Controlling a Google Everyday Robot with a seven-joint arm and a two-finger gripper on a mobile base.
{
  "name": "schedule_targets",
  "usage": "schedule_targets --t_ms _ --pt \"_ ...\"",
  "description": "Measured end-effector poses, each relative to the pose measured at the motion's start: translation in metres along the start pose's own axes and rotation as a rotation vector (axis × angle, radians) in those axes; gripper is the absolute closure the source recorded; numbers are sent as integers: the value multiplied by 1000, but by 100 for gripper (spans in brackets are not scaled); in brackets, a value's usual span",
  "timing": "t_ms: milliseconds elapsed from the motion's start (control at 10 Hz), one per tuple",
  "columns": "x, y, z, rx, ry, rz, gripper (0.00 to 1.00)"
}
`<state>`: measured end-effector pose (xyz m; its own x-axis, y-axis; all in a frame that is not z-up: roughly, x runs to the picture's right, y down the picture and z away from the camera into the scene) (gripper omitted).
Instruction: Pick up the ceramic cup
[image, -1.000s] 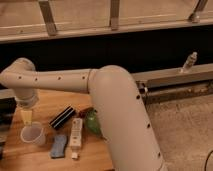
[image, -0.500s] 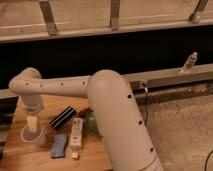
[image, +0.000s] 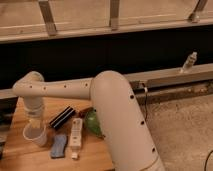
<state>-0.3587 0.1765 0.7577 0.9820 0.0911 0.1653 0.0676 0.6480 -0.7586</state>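
The wooden surface (image: 20, 155) has bare room at its left edge; the tool (image: 35, 123) hangs directly over the whitish, wide-rimmed ceramic cup (image: 35, 135).

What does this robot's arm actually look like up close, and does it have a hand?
The arm is thick, smooth and cream-white, built from rounded tube-like segments with bulging joints. A row of small dark dots runs along the horizontal segment. No loose cables or sleeves show. Its gripper sits at the far left, above the ceramic cup, and looks pale; finer detail is not visible.

Whitish ceramic cup (image: 35, 135) upright beneath the gripper (image: 34, 121).
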Motion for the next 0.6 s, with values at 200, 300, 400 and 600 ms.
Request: schedule_targets --t_ms 200,300,400,600 --pt "-6 0 -7 1 -17 4 98" --pt "-9 -2 -15 4 -31 11 100" --pt "-14 -6 -30 16 -48 10 100" --pt "-19 -21 -66 81 -57 10 100"
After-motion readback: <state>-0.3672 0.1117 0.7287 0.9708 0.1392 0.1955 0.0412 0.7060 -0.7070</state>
